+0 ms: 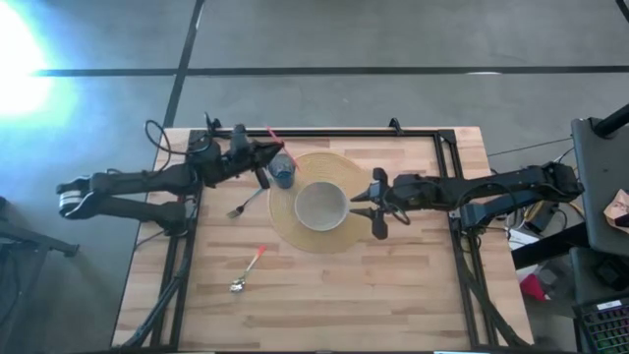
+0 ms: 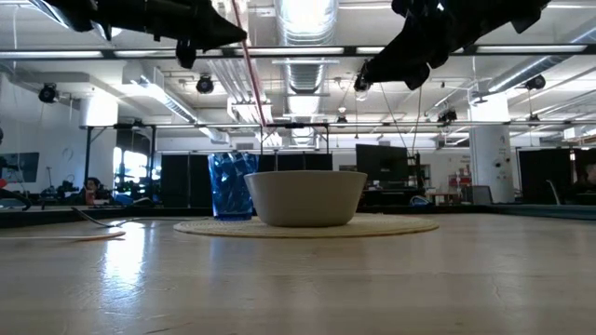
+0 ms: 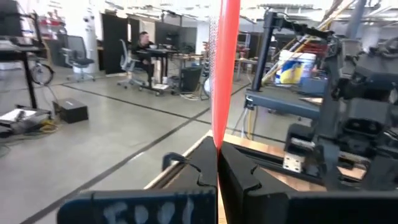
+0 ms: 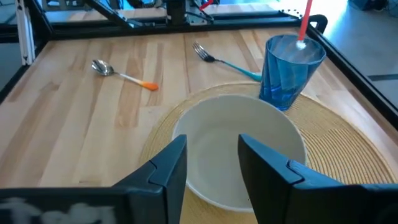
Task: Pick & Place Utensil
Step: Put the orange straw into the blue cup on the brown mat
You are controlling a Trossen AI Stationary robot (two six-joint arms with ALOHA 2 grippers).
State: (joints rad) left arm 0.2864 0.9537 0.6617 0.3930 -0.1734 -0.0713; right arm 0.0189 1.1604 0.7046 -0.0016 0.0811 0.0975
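My left gripper (image 1: 263,157) is shut on a red-handled utensil (image 1: 272,135) that slants down above a blue cup (image 1: 283,175), which stands on the far left part of a round woven mat (image 1: 295,231). A white bowl (image 1: 321,205) sits at the mat's middle. My right gripper (image 4: 211,163) is open and hangs above the bowl's (image 4: 239,143) right rim, touching nothing. A teal-handled fork (image 1: 246,203) and an orange-handled spoon (image 1: 249,269) lie flat on the table, left of the mat. My left gripper pinches the utensil's red handle (image 3: 217,142) between its two shut fingers (image 3: 239,168), which lie across it, coming about level from the table's left. The handle (image 2: 250,70) runs on above the fingers and slants down towards the cup (image 2: 231,186); its lower end is still above it.
Black frame rails (image 1: 344,132) run along the table's far edge and down both sides. Bare wood (image 1: 373,295) spreads out on the near side of the mat. In the left wrist view a person (image 3: 144,46) sits at a desk far off in the room.
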